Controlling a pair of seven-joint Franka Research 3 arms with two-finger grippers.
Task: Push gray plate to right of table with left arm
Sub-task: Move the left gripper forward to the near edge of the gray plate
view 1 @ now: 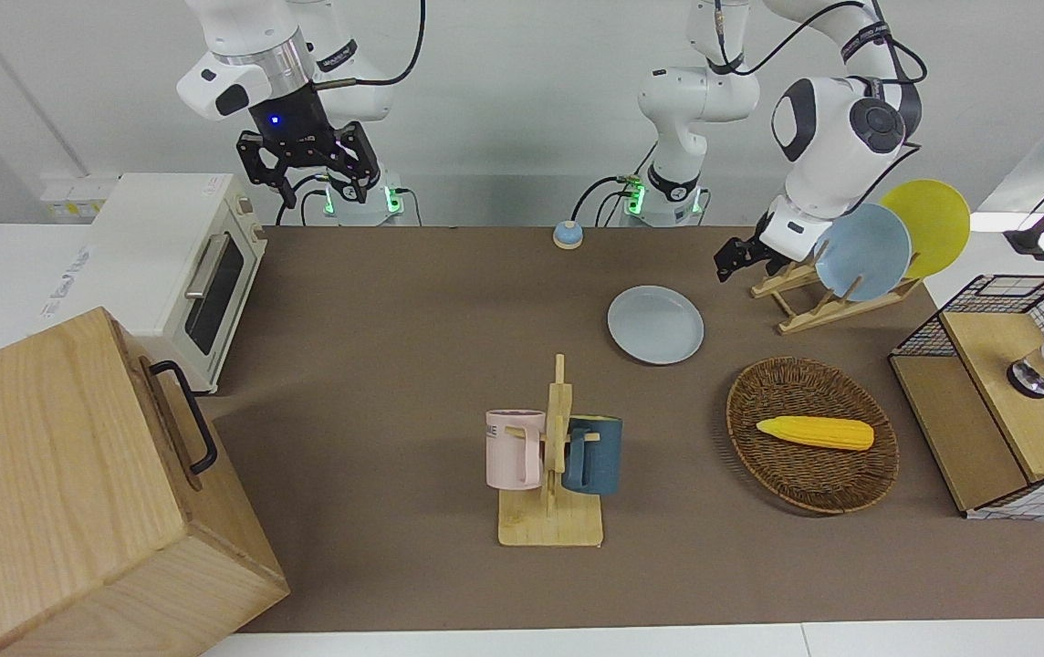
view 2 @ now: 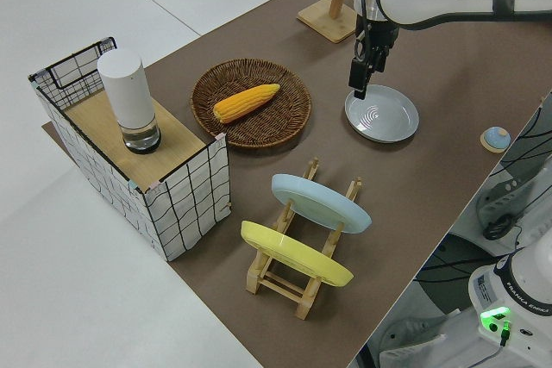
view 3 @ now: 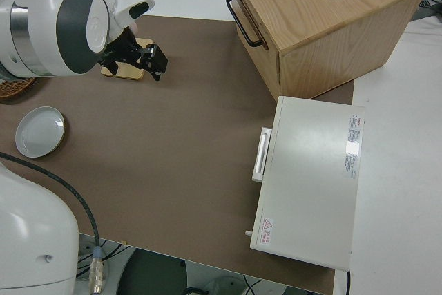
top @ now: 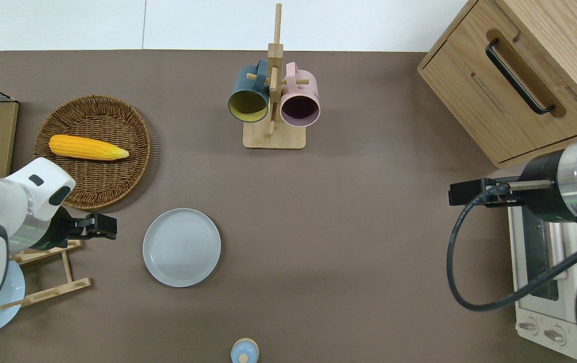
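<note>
We found the left end effector (top: 101, 226) at the middle left of the overhead view, just beside the gray plate (top: 181, 247) on the side of the dish rack (top: 46, 272), with a small gap of bare mat between them. Its fingers were open. In the left side view it hung high and pointed downward, well above the plate's rim, but we could not say for certain how high it was over the surface (top: 349, 212).

The gray plate lay flat on the brown surface, in the lower left-centre of the overhead view, apart from the wicker basket (top: 132, 151) with the corn (top: 87, 147) and apart from the mug stand (top: 274, 136).

We judged that the approach step was in hand and the push itself was not yet begun. The next move probably called for lowering the end effector to rim height, touching the plate's edge, and then sliding it toward the right arm's end of the surface, where the toaster oven (top: 540, 282) stood. The way there looked free. A contact off the plate's centre line could make it turn aside.

The right end effector (view 1: 307, 160) was parked, with open fingers.
</note>
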